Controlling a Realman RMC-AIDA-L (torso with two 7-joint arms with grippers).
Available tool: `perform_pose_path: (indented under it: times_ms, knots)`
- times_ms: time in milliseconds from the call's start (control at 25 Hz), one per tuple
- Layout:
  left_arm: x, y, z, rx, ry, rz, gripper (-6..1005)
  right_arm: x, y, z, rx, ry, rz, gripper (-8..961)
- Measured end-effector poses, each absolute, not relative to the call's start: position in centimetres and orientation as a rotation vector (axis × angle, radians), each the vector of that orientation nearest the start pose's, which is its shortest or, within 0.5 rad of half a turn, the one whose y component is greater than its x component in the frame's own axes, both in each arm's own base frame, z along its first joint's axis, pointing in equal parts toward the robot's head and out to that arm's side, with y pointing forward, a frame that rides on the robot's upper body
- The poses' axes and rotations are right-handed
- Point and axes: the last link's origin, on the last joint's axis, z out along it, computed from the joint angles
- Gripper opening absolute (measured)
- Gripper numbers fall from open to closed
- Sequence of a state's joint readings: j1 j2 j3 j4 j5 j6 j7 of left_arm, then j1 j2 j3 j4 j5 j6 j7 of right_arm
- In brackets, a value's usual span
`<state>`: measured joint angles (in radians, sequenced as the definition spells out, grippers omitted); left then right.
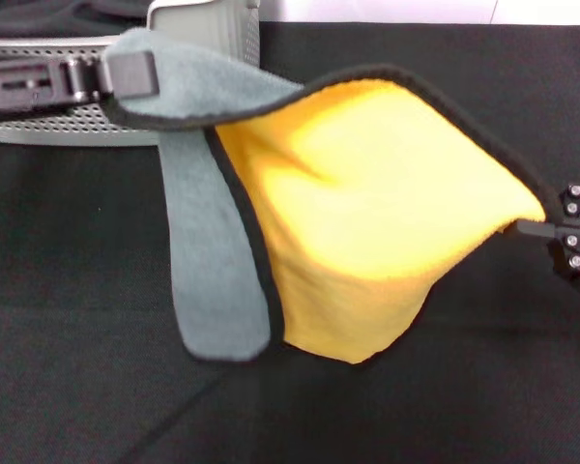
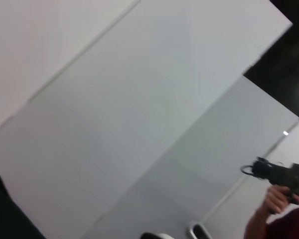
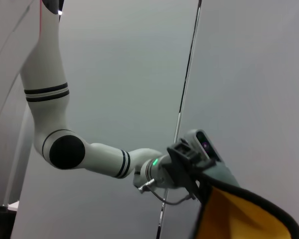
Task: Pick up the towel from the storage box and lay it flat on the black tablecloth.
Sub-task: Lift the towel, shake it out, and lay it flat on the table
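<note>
The towel (image 1: 367, 213) hangs stretched in the air between my two grippers, yellow-orange side towards me, with a grey fleece flap (image 1: 208, 261) hanging down at its left. My left gripper (image 1: 126, 75) is shut on the towel's upper left corner. My right gripper (image 1: 534, 224) is shut on its right corner. The storage box (image 1: 68, 121) stands at the back left, behind my left gripper. The black tablecloth (image 1: 77, 387) lies under the towel. In the right wrist view my left gripper (image 3: 192, 164) holds the towel's corner (image 3: 239, 214).
The light upright part (image 1: 208, 29) at the back is the right end of the storage box. The left wrist view shows pale wall panels and a person's hand holding a dark device (image 2: 281, 179).
</note>
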<state>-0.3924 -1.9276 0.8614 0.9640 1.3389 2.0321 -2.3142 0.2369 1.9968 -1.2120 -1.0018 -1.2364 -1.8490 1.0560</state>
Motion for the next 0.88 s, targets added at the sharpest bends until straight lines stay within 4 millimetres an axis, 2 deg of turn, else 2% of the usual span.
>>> perform_pose_path:
  times_ms: [200,360,640,760,800,880]
  knots:
    - [-20.5,28.3,11.9,-2.832,-1.219,-1.404,70,18.8,26.0,6.6,-2.606,-0.421,1.262,8]
    - [-20.9,27.8,10.5,-2.880,-1.148,-1.384,72,17.3,26.9,7.8,-2.551,-0.500,1.269,8]
    - [-22.0,27.6,8.7,-2.890,-1.016,-1.402,75,13.1,29.6,9.1,-2.556,-0.594,1.333,8]
    - [-22.9,27.8,8.0,-2.849,-0.987,-1.410,169,11.3,30.4,9.4,-2.564,-0.636,1.357,8]
    - [-23.1,27.8,7.8,-2.841,-0.986,-1.408,201,11.3,30.4,9.4,-2.564,-0.636,1.357,8]
    - [-23.4,27.9,7.2,-2.831,-0.967,-1.399,239,9.6,31.3,9.5,-2.578,-0.658,1.365,8]
